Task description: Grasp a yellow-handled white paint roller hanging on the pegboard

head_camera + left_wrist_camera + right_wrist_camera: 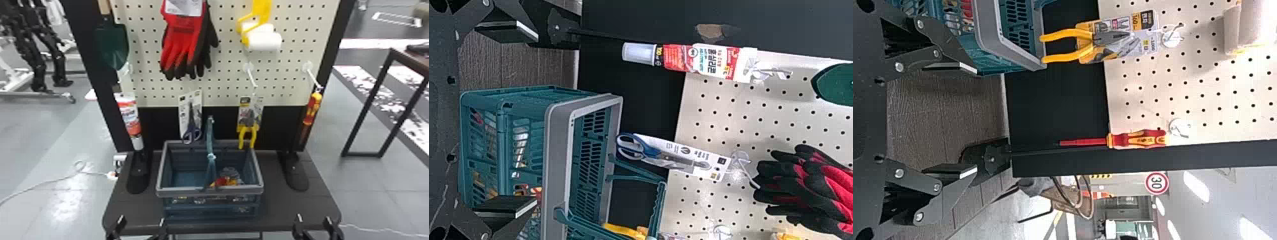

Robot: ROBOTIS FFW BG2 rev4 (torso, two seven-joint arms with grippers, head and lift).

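The paint roller (pixel 260 35) hangs high on the cream pegboard (pixel 287 86), right of centre, its yellow handle above its white sleeve. The end of the white sleeve (pixel 1248 22) also shows in the right wrist view. Both grippers sit low at the table's near edge, far below the roller. My left gripper (pixel 140 228) (pixel 509 117) is open and holds nothing, facing the basket. My right gripper (pixel 315 228) (pixel 953 118) is open too, empty, in front of the board's right foot.
A blue basket (pixel 209 190) with a raised handle stands mid-table below the board. Red gloves (pixel 186 38), a green trowel (pixel 111 44), a sealant tube (pixel 129 118), scissors (pixel 190 118), yellow pliers (pixel 248 127) and a red screwdriver (pixel 311 111) hang around it. A dark table (pixel 408 60) stands at the right.
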